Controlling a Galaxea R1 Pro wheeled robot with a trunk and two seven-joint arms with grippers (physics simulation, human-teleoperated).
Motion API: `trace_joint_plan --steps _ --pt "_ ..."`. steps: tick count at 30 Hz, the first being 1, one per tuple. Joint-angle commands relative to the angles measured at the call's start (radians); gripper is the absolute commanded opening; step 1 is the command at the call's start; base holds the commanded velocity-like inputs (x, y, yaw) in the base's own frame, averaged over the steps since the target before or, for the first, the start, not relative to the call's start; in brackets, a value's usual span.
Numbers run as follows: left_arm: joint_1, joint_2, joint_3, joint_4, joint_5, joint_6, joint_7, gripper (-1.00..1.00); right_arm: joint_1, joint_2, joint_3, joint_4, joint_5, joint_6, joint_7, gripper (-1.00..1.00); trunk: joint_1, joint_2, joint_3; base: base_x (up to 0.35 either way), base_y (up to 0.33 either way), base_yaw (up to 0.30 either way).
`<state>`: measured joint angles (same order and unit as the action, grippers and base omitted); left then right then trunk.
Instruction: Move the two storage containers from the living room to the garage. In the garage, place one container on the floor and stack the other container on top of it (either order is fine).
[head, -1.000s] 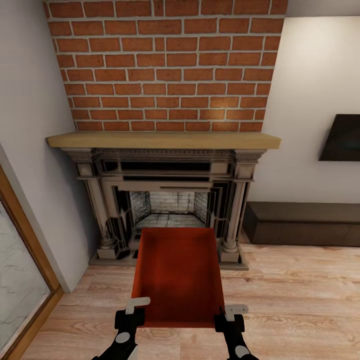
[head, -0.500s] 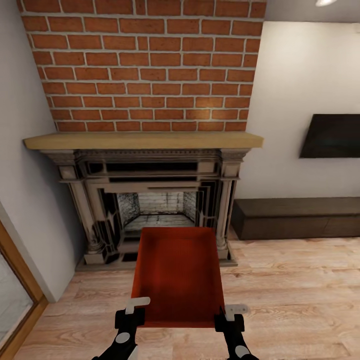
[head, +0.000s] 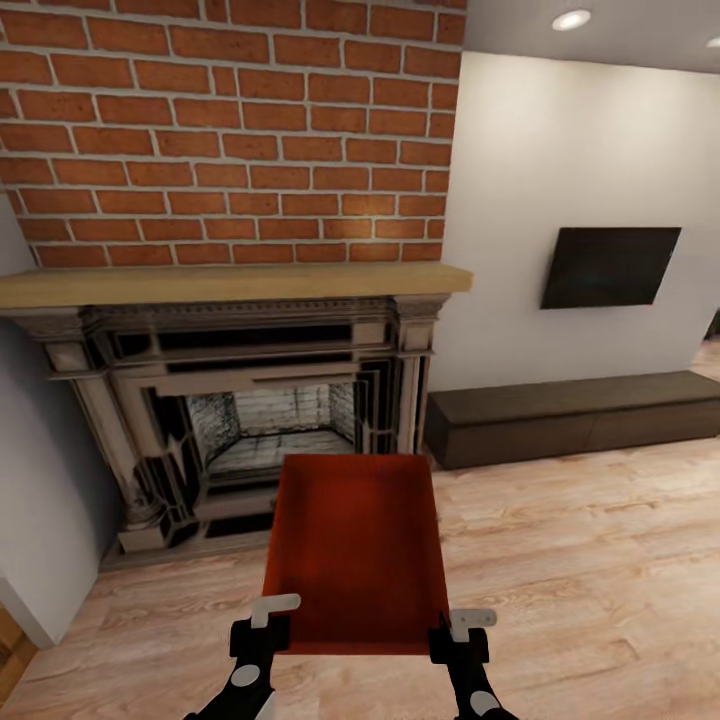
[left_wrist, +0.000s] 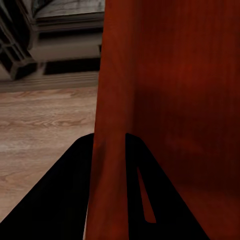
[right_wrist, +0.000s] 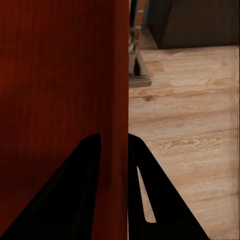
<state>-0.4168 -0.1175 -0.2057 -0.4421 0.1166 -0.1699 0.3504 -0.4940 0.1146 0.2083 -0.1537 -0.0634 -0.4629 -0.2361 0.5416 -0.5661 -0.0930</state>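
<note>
I hold one red-orange storage container (head: 355, 550) in front of me, above the light wood plank floor (head: 580, 560) of the living room. My left gripper (head: 262, 625) is shut on its near left wall, and my right gripper (head: 458, 632) is shut on its near right wall. In the left wrist view the thin red container wall (left_wrist: 107, 150) runs between the two dark fingers (left_wrist: 70, 195). The right wrist view shows the same grip on the container wall (right_wrist: 116, 125). The bin's open top faces up and looks empty.
A dark ornate fireplace (head: 230, 400) under red brick (head: 230, 130) stands straight ahead and to the left. A low dark cabinet (head: 570, 415) runs along the white wall at right, below a wall-mounted black screen (head: 610, 265). Open plank floor stretches to the right.
The whole view has swung to the right: fireplace and glass door slid left, more of the cabinet and screen came in. The container and both grippers hold the same place in the picture.
</note>
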Motion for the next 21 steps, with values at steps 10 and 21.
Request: trace_joint_plan --steps 10,21 --pt "0.0 -0.001 -0.006 0.003 0.025 0.035 0.01 -1.0 -0.002 0.0 0.002 -0.014 -0.012 -0.013 -0.029 -1.0 0.0 -0.002 -0.002 0.0 0.0 -0.284" --pt "0.0 -0.001 -0.006 0.003 0.025 0.035 0.01 -1.0 -0.002 -0.001 0.002 -0.014 -0.011 -0.013 -0.028 -1.0 0.0 -0.002 0.003 0.0 0.0 -0.284"
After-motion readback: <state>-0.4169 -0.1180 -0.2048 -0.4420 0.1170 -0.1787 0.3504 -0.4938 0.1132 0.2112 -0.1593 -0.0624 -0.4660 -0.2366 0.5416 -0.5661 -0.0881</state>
